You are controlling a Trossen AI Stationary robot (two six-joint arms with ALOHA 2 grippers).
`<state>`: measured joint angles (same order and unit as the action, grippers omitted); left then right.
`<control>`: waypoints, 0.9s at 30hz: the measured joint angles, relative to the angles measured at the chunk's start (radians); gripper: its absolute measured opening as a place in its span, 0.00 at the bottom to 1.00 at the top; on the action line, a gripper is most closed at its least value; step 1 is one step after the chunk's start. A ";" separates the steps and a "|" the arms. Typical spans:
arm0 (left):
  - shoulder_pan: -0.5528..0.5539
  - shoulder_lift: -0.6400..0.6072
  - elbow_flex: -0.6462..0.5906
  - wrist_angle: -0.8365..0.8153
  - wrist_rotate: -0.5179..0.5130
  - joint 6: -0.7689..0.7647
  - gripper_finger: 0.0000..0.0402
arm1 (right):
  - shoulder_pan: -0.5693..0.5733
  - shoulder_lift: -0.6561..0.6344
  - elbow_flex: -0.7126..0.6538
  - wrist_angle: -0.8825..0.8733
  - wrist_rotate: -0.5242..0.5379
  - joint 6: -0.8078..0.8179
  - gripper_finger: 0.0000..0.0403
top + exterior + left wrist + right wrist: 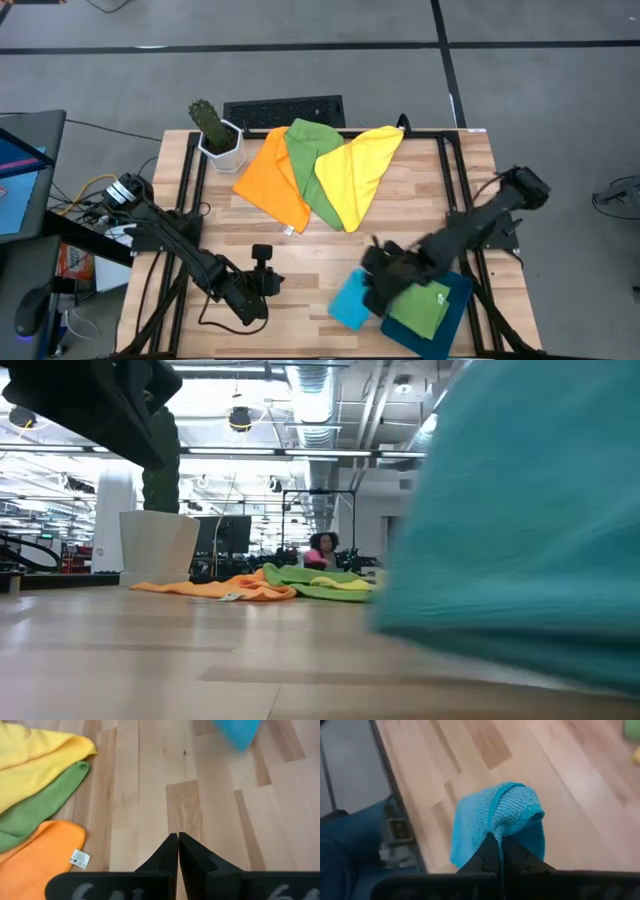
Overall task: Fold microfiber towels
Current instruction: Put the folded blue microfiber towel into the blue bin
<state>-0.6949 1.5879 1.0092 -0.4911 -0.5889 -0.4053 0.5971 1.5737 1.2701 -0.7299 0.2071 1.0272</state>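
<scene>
Judging progress, we find one green towel (425, 305) folded on the tray (462, 290); right hand (501, 845) clamped on the blue towel (485, 820) beside it. Left hand (178, 840) together, idle above the bench (300, 260). Orange (275, 180), green (310, 165), yellow (360, 170) towels remain unfolded.

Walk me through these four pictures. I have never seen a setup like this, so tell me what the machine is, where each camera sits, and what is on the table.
Two dark robot arms work at a wooden table. One picture looks straight down, one looks level from the tabletop, and two come from cameras on the arms' wrists.

At the far edge lie unfolded orange, green and yellow towels beside a potted cactus. A folded green towel rests on a teal tray.

The right pincer is shut on the blue towel, near the tray. The left pincer is shut and empty above bare wood.
</scene>
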 joint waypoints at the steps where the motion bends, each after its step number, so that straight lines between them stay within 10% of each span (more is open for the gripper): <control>1: 0.000 0.000 0.000 -0.002 0.000 0.000 0.02 | 0.028 -0.012 0.001 -0.004 0.019 0.047 0.04; 14: 0.005 0.000 0.000 -0.027 -0.002 -0.001 0.02 | 0.299 -0.163 0.000 -0.038 0.246 0.331 0.04; 27: 0.032 0.001 0.000 -0.044 0.000 -0.025 0.02 | 0.433 -0.168 0.003 -0.035 0.238 0.388 0.04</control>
<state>-0.6628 1.5887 1.0092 -0.5350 -0.5884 -0.4305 1.0301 1.4060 1.2728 -0.7645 0.4454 1.4155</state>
